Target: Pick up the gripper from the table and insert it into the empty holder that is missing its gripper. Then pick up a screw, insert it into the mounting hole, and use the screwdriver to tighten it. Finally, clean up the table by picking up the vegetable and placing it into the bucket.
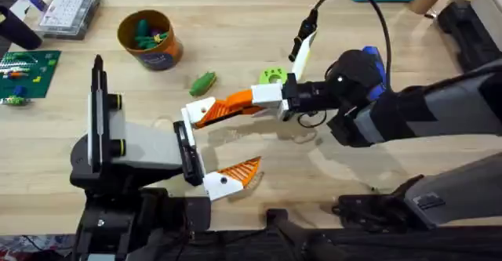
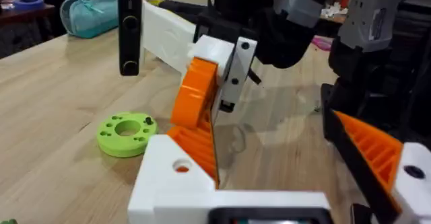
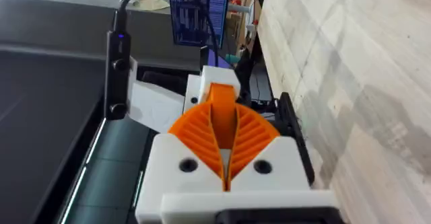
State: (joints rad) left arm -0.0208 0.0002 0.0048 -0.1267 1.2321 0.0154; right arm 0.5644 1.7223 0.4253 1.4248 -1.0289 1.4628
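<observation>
Landmark: the holder (image 1: 194, 110), the white bracket on the upper side of the left gripper (image 1: 225, 143); all places below are given relative to it.
The gripper (image 1: 210, 114): loose orange ribbed wedge, lifted off the table (image 1: 353, 34), its wide end touching the holder and its body running away from it towards the right arm. In the left wrist view it stands tilted against the bracket's inner edge.
Right gripper (image 1: 245, 103): just beside the holder. Its orange fingers (image 3: 252, 133) are closed on the gripper, one on each ribbed side, with the wedge sandwiched between them.
Left gripper: its two white brackets are spread well apart. The far bracket carries a mounted orange finger (image 2: 374, 150), while the holder side bears none of its own.
Mounting hole (image 2: 182, 165): on the holder's top face, with orange showing through it.
Vegetable (image 1: 203, 81): dark green, lying on the table near the holder, on the side away from the left arm's base.
Bucket (image 1: 149, 38): on the table beyond the vegetable, farther from the holder.
Lime ring (image 2: 126, 131): flat on the table, near the holder.
</observation>
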